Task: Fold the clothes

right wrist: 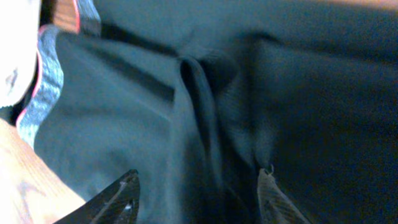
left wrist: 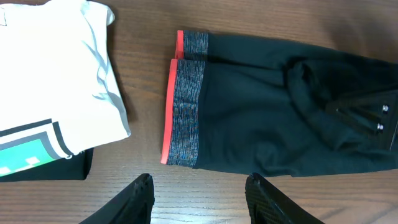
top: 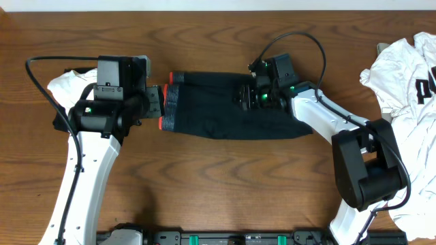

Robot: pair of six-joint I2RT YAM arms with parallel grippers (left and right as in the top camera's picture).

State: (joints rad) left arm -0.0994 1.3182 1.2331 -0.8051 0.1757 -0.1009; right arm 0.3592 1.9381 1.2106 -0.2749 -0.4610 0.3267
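Observation:
The black pants (top: pixel 225 112) lie folded into a compact bundle at the table's middle, grey waistband with red-orange edge (top: pixel 168 102) at the left end. They also show in the left wrist view (left wrist: pixel 255 112) and fill the right wrist view (right wrist: pixel 249 93). My left gripper (top: pixel 155 103) is open and empty just left of the waistband; in its own view (left wrist: pixel 199 193) its fingers hang over bare wood. My right gripper (top: pixel 251 95) is open, low over the pants' top layer, its fingers (right wrist: pixel 199 186) straddling a raised fold (right wrist: pixel 199 81).
A folded white T-shirt with a green logo (left wrist: pixel 50 87) lies at the left under my left arm (top: pixel 68 85). A crumpled white T-shirt with black lettering (top: pixel 405 75) lies at the right edge. Bare wood lies in front of the pants.

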